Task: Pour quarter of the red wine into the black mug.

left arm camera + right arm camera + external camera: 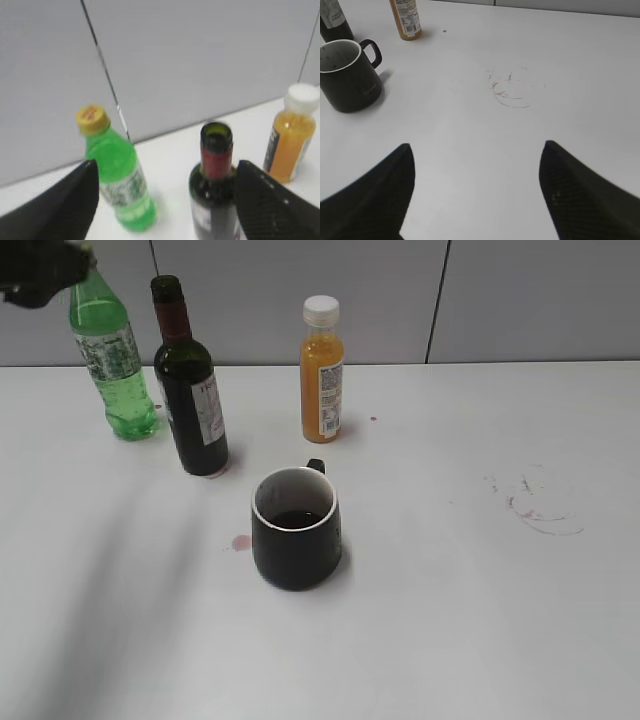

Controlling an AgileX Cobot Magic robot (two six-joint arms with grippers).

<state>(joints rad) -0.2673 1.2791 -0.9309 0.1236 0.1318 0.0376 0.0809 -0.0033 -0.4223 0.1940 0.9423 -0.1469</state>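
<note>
The dark glass red wine bottle is heavy, stiff, slippery and breakable; grasp its wide body. Both the left end effector and the right end effector are spread, holding nothing.

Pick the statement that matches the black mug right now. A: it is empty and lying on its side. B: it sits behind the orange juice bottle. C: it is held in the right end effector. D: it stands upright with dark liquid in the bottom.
D: the black mug stands upright on the table, dark liquid pooled inside its white interior.
</note>
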